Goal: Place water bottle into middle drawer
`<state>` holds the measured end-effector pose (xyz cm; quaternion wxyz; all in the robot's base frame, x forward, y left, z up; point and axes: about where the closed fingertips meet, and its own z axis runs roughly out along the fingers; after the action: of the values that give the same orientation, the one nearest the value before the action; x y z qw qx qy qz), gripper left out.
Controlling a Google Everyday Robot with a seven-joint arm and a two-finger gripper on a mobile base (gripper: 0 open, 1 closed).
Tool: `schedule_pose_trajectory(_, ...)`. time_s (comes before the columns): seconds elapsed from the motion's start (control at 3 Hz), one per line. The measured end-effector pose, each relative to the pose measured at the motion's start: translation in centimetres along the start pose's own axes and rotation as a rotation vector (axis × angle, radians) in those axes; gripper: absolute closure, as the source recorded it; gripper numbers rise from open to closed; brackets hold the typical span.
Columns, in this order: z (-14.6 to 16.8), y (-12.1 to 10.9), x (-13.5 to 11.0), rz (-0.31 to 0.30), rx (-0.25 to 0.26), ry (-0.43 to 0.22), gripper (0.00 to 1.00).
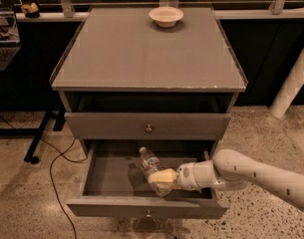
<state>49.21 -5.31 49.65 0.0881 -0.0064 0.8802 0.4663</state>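
Observation:
The water bottle point(149, 163), clear with a white cap, lies tilted inside the open middle drawer point(106, 207), cap toward the back left. My gripper point(163, 179) reaches in from the right on a white arm. Its cream fingers point(165, 175) are closed around the bottle's lower end, low over the drawer floor. The bottle's base shows below the fingers. The drawer's small knob point(148, 214) shows on its front panel.
The upper grey drawer point(106, 125) is closed just above. A cream bowl point(166, 16) sits at the back of the cabinet top point(141, 54). A black cable point(53, 176) runs on the floor at left, and a white post point(292, 83) stands at right.

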Motion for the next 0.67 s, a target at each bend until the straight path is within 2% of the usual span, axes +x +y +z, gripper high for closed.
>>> schedule_pose_trajectory(0.67, 2.5, -1.1, -3.4, 0.017, 0.010, 0.009, 1.00)
